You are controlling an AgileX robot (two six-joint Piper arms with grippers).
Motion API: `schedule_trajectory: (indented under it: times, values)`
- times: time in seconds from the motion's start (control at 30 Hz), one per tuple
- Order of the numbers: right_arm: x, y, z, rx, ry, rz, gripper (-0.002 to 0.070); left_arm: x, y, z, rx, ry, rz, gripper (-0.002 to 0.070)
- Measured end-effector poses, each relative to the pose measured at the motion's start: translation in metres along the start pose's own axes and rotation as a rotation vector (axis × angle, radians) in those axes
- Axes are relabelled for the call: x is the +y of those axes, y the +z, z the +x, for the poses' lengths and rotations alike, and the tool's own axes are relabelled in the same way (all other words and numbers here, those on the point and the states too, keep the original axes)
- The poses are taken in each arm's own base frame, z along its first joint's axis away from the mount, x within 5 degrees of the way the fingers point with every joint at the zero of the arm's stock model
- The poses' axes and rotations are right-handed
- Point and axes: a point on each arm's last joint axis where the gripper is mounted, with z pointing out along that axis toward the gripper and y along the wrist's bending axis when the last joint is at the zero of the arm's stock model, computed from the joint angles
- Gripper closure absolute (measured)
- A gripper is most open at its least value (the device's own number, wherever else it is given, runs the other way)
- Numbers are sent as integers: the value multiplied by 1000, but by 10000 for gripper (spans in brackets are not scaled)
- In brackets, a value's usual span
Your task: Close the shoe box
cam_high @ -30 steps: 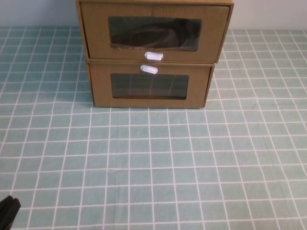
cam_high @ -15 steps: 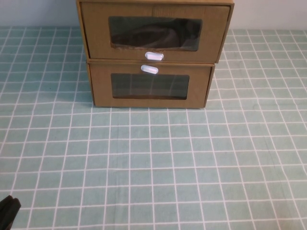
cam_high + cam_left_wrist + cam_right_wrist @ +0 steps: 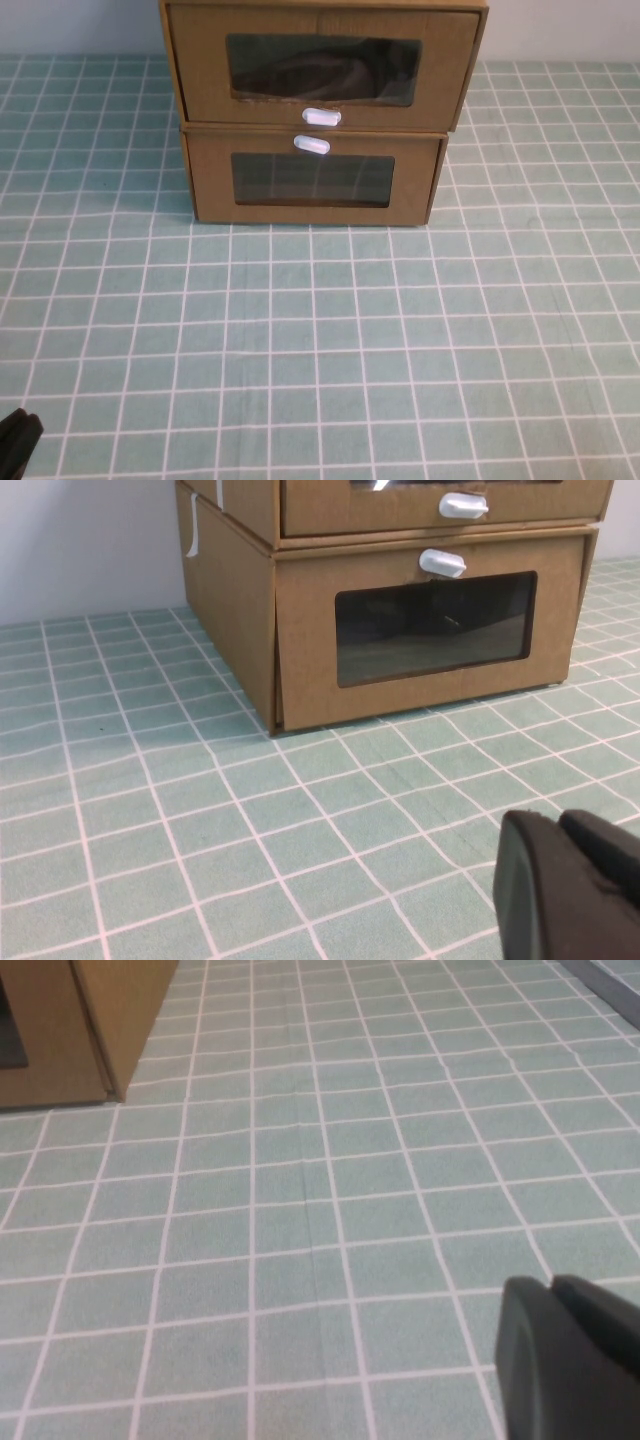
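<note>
From the high view you see two cardboard boxes stacked at twelve o'clock on the checked tablecloth (image 3: 320, 340). The shoe box (image 3: 318, 65) is the upper one, its white tab (image 3: 321, 117) just below its window; its drawer front stands slightly proud of the lower box (image 3: 312, 180), but by this view it looks shut. The left gripper (image 3: 15, 445) shows only as a dark tip at seven o'clock, well apart from the stack; the right gripper is out of this view.

From the left wrist view you face the lower box's window and tab (image 3: 442, 563), with the shoe box's tab (image 3: 462, 506) above it. The left gripper (image 3: 575, 885) sits low over the cloth with its fingers pressed together, holding nothing.

From the right wrist view you get mostly bare cloth and one corner of the lower box (image 3: 70, 1020). The right gripper (image 3: 570, 1355) hangs near the cloth, fingers likewise clenched and empty. Neither arm touches the box; the whole job appears done.
</note>
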Motion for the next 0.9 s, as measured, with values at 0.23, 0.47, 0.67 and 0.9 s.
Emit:
schedule_trajectory:
  times: [0.23,0.47,0.67,0.9]
  values:
    - [0,0,0,0,-1,1,687,0,0,0,1,0,1,680]
    - [0,0,0,2,-1,0,687,5,0,-4,-40,65,-51,680]
    - [0,0,0,2,-1,0,687,19,-3,-15,-153,122,-260,680]
    - [0,0,0,2,-1,0,687,24,-5,-13,-122,154,-361,680]
